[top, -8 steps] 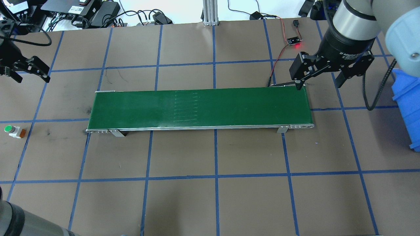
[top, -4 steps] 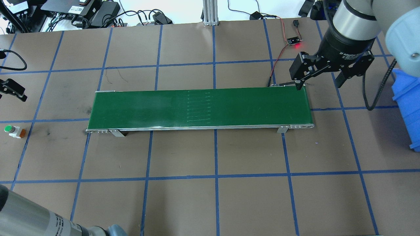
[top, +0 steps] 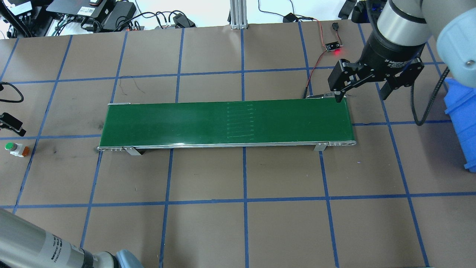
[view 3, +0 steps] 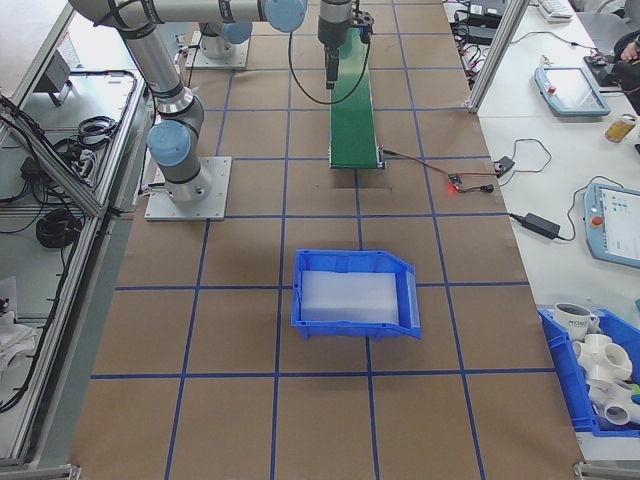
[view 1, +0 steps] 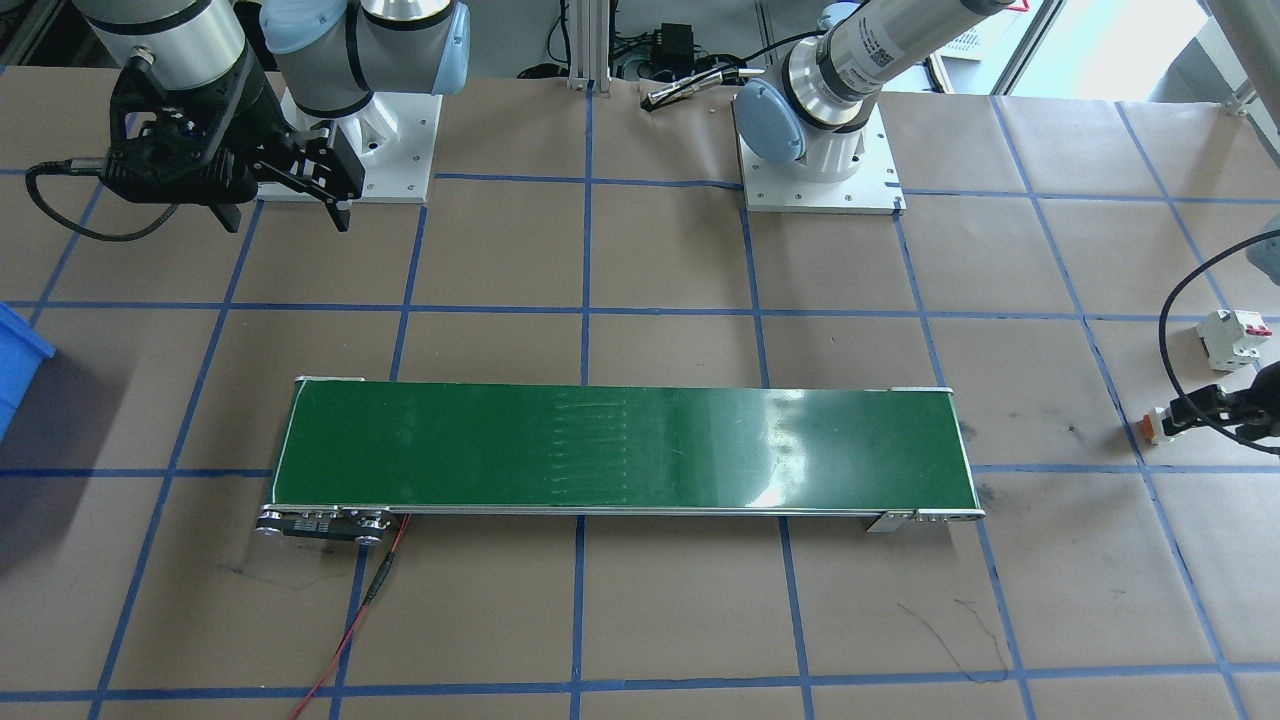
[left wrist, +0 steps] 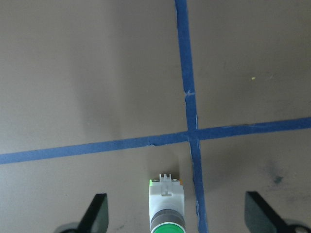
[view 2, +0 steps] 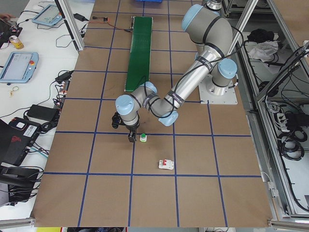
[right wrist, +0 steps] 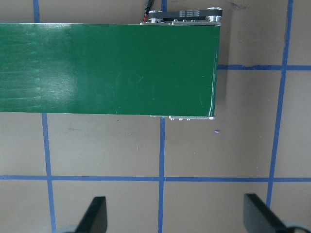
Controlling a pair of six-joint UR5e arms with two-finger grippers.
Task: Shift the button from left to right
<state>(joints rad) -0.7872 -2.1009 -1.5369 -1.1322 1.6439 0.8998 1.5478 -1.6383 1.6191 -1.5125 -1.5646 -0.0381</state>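
Button [left wrist: 166,210] lying on table's far left, centred between wide-spread left gripper [left wrist: 175,219]. Best lowered straight, fingers flanking white body, closing below green cap. Right gripper [right wrist: 175,218] wide, empty, over conveyor [right wrist: 107,68] end.

One button [top: 15,149], one circuit breaker [view 2: 165,165], one green conveyor belt [top: 227,124], two blue bins [view 3: 356,293], two arms, each bearing one tool.
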